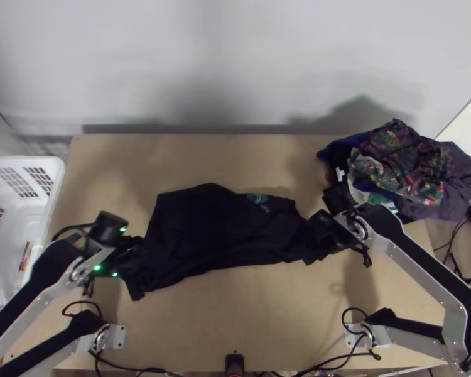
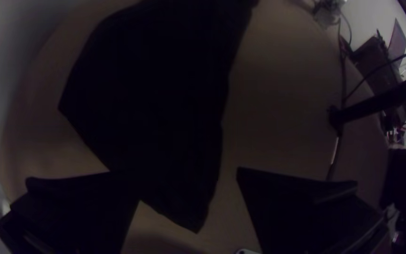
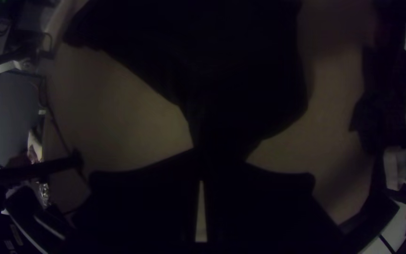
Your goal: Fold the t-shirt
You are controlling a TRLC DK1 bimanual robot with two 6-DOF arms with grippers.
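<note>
My left gripper (image 1: 132,252) is at the black t-shirt's left end; in the left wrist view the same gripper (image 2: 188,171) stands open, with a tapering part of the cloth (image 2: 165,94) between its wide-apart fingers. At the other end of the t-shirt (image 1: 216,229) is my right gripper (image 1: 318,237). The right wrist view shows this gripper (image 3: 204,162) shut on a narrowed, gathered bit of the shirt (image 3: 222,94). The t-shirt lies across the middle of the table as a long uneven shape, a small blue-green print near its upper right edge. Its layers cannot be told apart.
A pile of mixed clothes (image 1: 402,169) lies at the table's far right corner, close to the right arm. A white plastic basket (image 1: 58,182) stands beyond the left edge. Bare wood (image 1: 235,308) stretches between the shirt and the near edge.
</note>
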